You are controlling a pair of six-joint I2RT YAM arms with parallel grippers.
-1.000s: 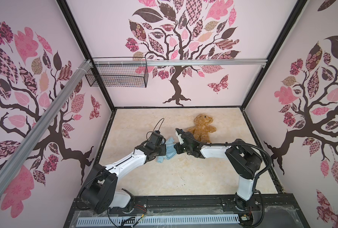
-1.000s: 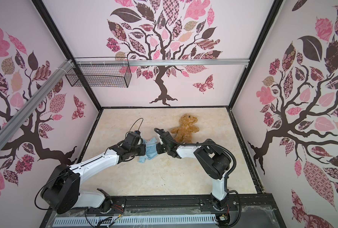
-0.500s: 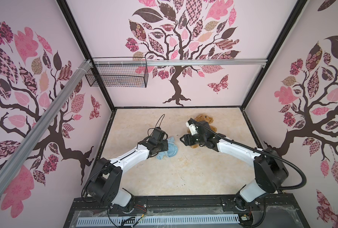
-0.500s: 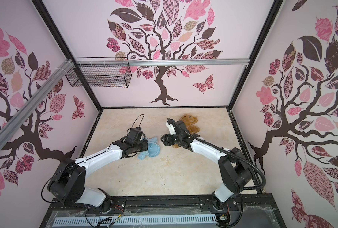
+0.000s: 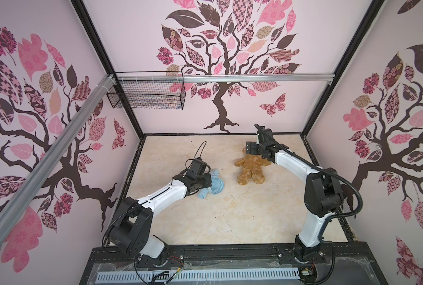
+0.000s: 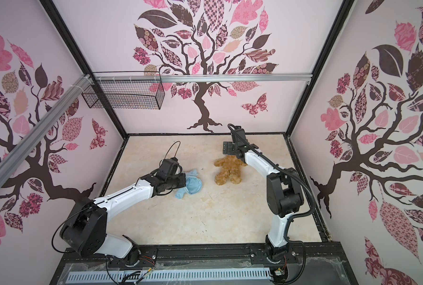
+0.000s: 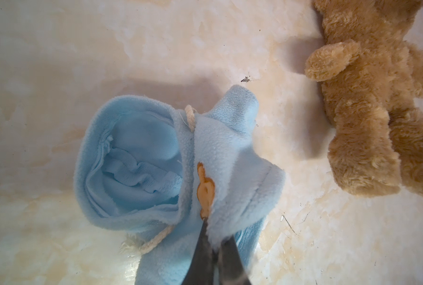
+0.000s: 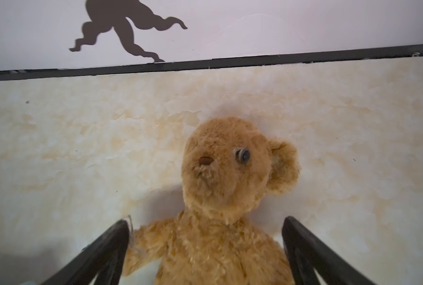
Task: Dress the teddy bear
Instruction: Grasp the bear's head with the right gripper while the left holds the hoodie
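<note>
The right gripper [image 8: 206,222] is now moved off the hoodie [image 7: 156,158] and spread wide; the bear [image 8: 225,172] lies between its jaws, ready to be grabbed. The hoodie is pinched by the left gripper [image 7: 215,233].

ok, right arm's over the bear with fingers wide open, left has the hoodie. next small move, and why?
Probably lower the right fingers and close them on the teddy bear at the chest. They stand open on either side of its shoulders without gripping, the bear lies face up, and the left fingers are shut on the hoodie beside it.
</note>
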